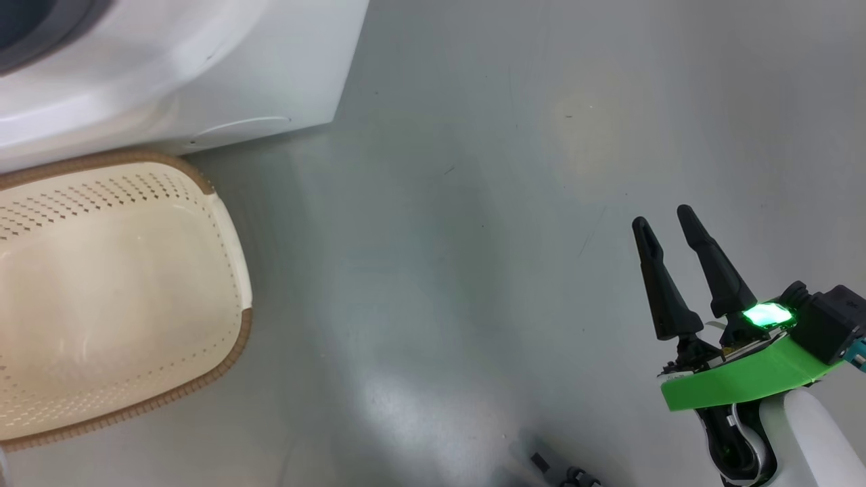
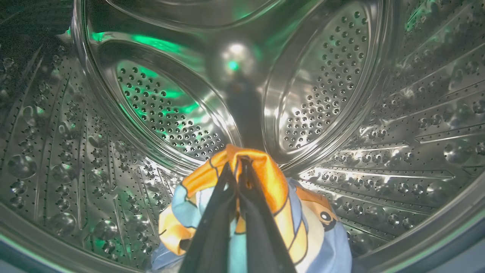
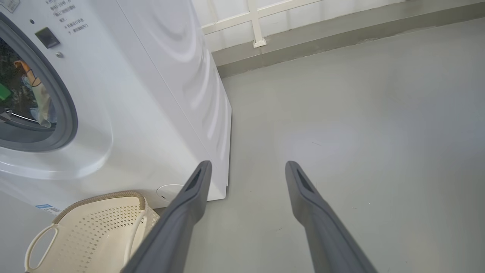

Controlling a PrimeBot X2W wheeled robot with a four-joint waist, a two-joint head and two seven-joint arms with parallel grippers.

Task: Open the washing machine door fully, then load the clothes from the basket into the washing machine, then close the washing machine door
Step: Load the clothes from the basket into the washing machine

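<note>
Loading is judged nearly done: the basket (image 1: 233, 345), well left of the right pincer (image 1: 662, 217), is seen bare, and that pincer is held released above the floor (image 1: 473, 203). The clothes (image 2: 273, 185) are gripped at the tips of the clenched left pincer (image 2: 238, 167), inside the drum (image 2: 398, 151) of the washing machine (image 3: 151, 94). The bunch is draped back beneath that pincer, its long axis hanging downward. Release and the closing step are left.

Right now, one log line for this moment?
stage: loading | left gripper: shut on clothes, inside drum | right gripper: open, above floor | basket: beside washer
</note>
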